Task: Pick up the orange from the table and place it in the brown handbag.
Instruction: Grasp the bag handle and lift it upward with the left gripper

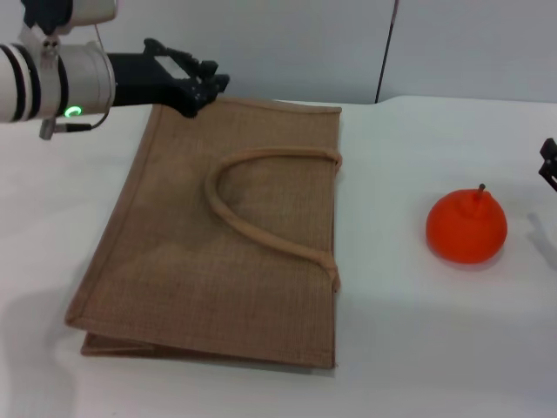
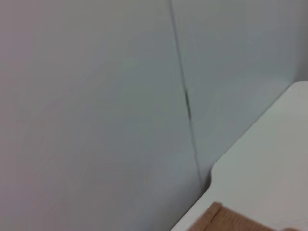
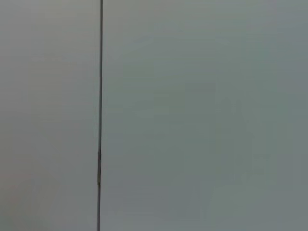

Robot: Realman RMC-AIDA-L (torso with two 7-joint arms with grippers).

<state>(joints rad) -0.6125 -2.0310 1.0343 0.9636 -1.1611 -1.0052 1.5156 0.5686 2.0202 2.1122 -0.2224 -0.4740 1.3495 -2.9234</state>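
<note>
**The orange waits on the table, and the bag is still flat**

The orange [image 1: 466,226] sits alone on the white table [image 1: 409,348]. Nothing holds it. It has not been picked up yet, so the job looks like it is just at the start.

The brown handbag [image 1: 218,270] lies flat on the table, with its looped handle [image 1: 261,231] lying on top. Its mouth does not look open, so the orange has no easy way in yet.

The left gripper [image 1: 204,90] hangs at the far corner of the handbag, with its black fingertips right at the bag's far edge. They are almost pressed together, and they are held up clear of the bag, not touching it. The orange is well away from these fingers, across the whole bag.

Only a small black bit of the right gripper [image 1: 548,164] shows. The orange is near it, a little toward the bag. I cannot tell how its fingers are set.

Still to do, I think: grab the orange, lift it, open the bag, and put it inside.

I see no words, labels or brand names anywhere.
</note>
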